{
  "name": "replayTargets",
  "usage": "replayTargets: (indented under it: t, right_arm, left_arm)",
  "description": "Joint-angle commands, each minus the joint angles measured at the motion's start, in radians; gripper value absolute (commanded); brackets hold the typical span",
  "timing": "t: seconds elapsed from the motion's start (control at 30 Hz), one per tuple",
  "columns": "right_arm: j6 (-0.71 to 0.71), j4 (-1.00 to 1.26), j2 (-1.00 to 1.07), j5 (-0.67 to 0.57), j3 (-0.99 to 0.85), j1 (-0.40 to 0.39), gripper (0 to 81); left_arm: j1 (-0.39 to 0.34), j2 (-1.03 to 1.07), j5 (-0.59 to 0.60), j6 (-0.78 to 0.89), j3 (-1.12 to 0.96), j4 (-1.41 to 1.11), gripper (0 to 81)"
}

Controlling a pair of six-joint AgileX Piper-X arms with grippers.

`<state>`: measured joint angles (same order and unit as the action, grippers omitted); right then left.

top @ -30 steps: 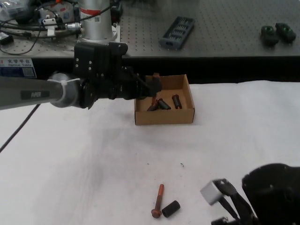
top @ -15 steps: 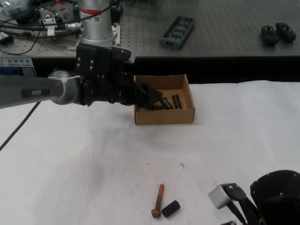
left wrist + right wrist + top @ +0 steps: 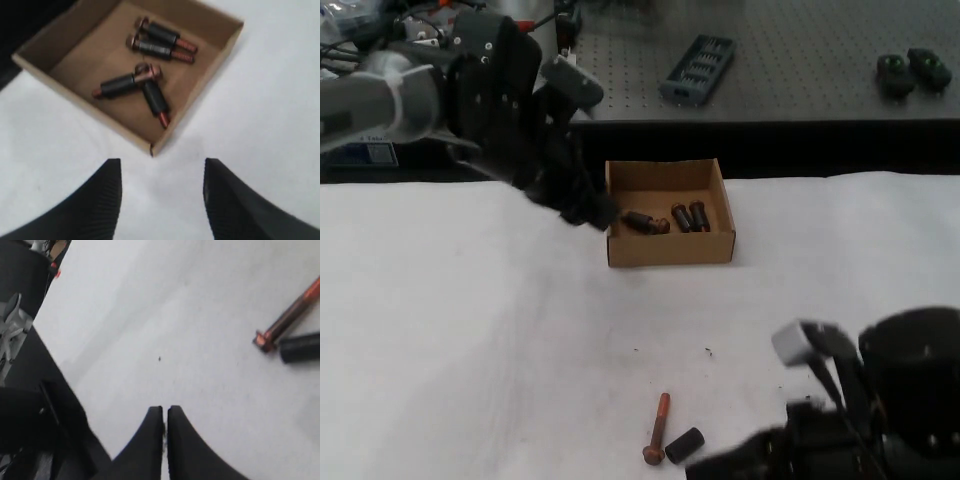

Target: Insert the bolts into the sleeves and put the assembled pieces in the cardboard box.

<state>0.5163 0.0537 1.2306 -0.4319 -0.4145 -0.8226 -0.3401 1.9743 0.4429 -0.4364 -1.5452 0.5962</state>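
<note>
right gripper (image 3: pixel 165 412), fingers pressed together and empty, hangs low over the white cloth (image 3: pixel 470 350). in the high view, the loose copper-coloured steel bolt (image 3: pixel 658 430) lies just beside it at ten o'clock, long axis twelve-to-six, head at six, with the short black cylindrical sleeve (image 3: pixel 685 444) alongside. left gripper (image 3: pixel 162 172), fingers apart, hovers well away by the brown cardboard box (image 3: pixel 670 250).

White cloth (image 3: pixel 470 330) lies in the foreground — behind it, a grey perforated table (image 3: pixel 800 70) holding a dark ridged tray (image 3: pixel 697 66).
</note>
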Motion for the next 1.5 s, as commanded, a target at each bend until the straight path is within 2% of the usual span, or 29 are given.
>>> replayTargets:
  t: [0.0, 0.13, 0.3, 0.43, 0.53, 0.63, 0.7, 0.87, 0.9, 1.17, 1.47]
  right_arm:
    - [-0.035, -0.034, -0.008, 0.060, -0.028, 0.009, 4.3]
    - [-0.033, -0.054, 0.041, 0.086, -0.055, 0.008, 4.3]
    - [0.030, -0.046, 0.166, 0.077, -0.075, 0.008, 4.3]
    - [0.030, -0.047, 0.239, 0.019, -0.124, 0.008, 4.3]
    - [0.052, -0.047, 0.271, 0.016, -0.161, 0.008, 4.3]
    - [0.052, -0.054, 0.289, 0.015, -0.200, 0.012, 4.1]
    - [0.052, -0.054, 0.300, 0.018, -0.223, 0.011, 0.6]
    - [0.107, -0.078, 0.327, 0.084, -0.259, 0.011, 27.5]
    - [0.120, -0.095, 0.337, 0.094, -0.266, 0.011, 30.1]
    - [0.206, -0.193, 0.442, 0.134, -0.357, 0.011, 30.3]
    - [0.209, -0.343, 0.541, 0.231, -0.500, 0.011, 30.3]
  left_arm:
    - [0.032, -0.029, -0.132, -0.054, -0.005, 0.173, 36.5]
    - [0.057, -0.049, -0.117, -0.030, -0.003, 0.243, 36.5]
    - [0.077, -0.082, -0.013, -0.006, -0.003, 0.283, 36.5]
    - [0.091, -0.106, 0.062, 0.007, -0.003, 0.348, 36.2]
    - [0.111, -0.124, 0.088, 0.082, 0.001, 0.391, 31.9]
    - [0.142, -0.145, 0.154, 0.086, 0.000, 0.406, 23.5]
    - [0.162, -0.162, 0.210, 0.089, 0.000, 0.399, 20.0]
    - [0.195, -0.223, 0.228, 0.109, 0.000, 0.411, 20.1]
    - [0.199, -0.239, 0.228, 0.113, 0.000, 0.418, 20.1]
    - [0.202, -0.359, 0.228, 0.130, 0.000, 0.459, 20.1]
    - [0.203, -0.523, 0.191, 0.146, 0.000, 0.493, 20.1]
